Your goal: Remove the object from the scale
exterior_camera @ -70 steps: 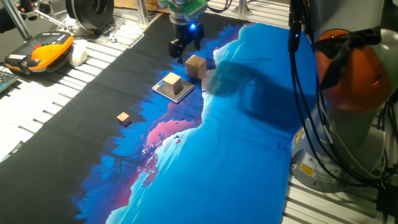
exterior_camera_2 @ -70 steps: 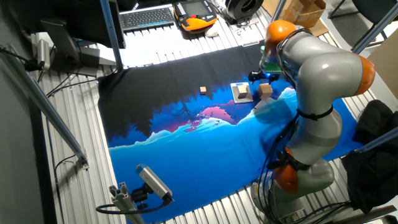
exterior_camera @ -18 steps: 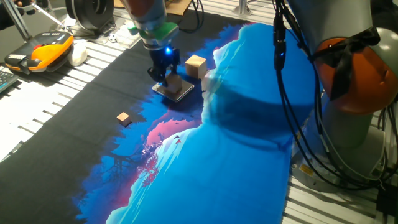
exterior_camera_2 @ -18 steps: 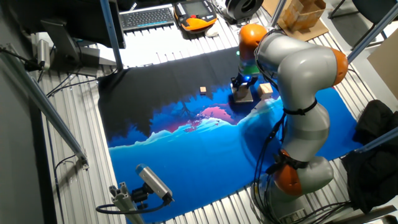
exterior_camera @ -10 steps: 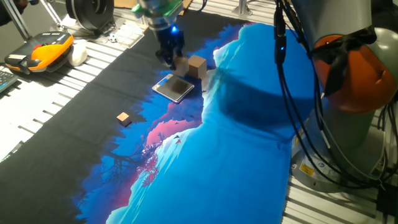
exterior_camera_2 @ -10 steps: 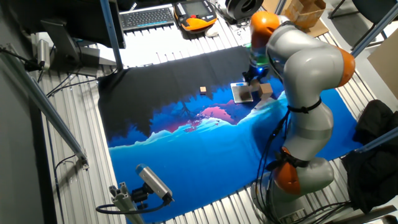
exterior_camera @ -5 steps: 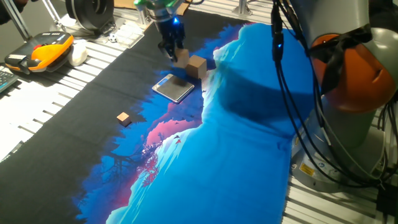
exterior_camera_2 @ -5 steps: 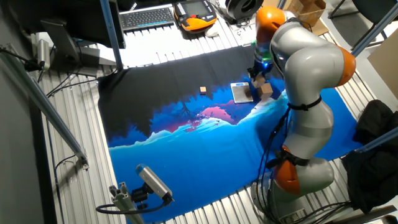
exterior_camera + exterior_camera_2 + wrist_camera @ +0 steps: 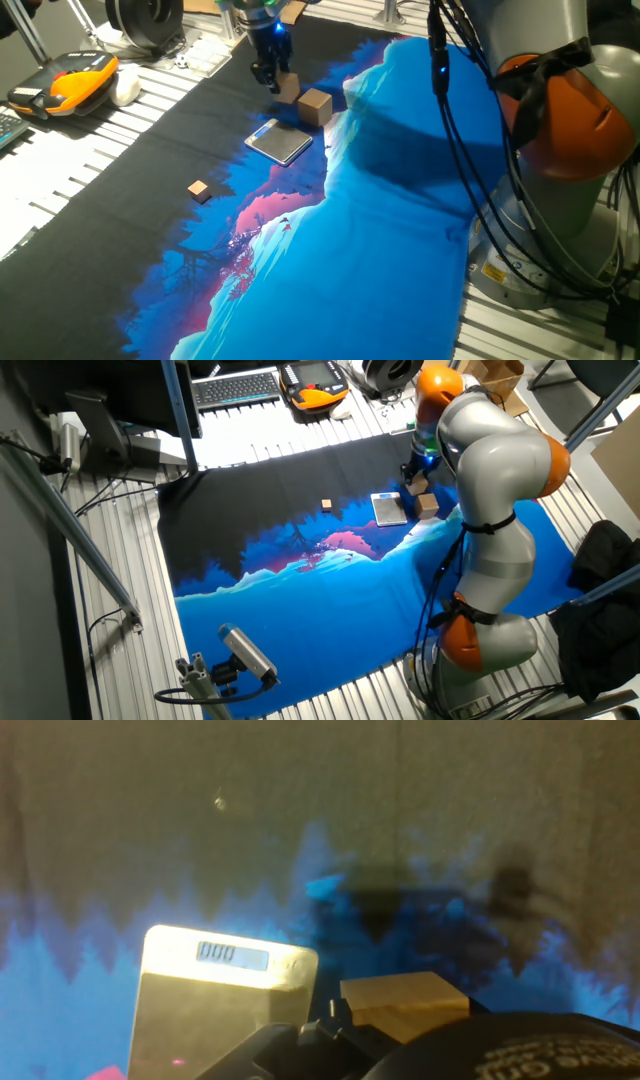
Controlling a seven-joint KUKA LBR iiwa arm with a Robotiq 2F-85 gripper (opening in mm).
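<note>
Now lifted clear: object (image 9: 288,86) clamped in tool (image 9: 271,80), carried to far side of scale (image 9: 280,142), just beside larger cube (image 9: 315,105). Scale bare since 1.8 s ago, display reading 000. Remaining: setting down on desk (image 9: 160,130).

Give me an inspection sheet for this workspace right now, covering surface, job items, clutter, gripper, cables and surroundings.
Surface: black and blue patterned cloth covering the table.
Scale: flat on the cloth, top bare; display reads zeros.
Object: pale cube held off the scale, beyond its far side.
Clutter: larger pale cube beside the scale; tiny brown block lying apart on the black area.
Gripper: shut on the object, blue light lit above the fingers.
Cables: black bundle hanging along the arm.
Surroundings: orange-and-black handheld unit, keyboard, cardboard boxes off the cloth.
</note>
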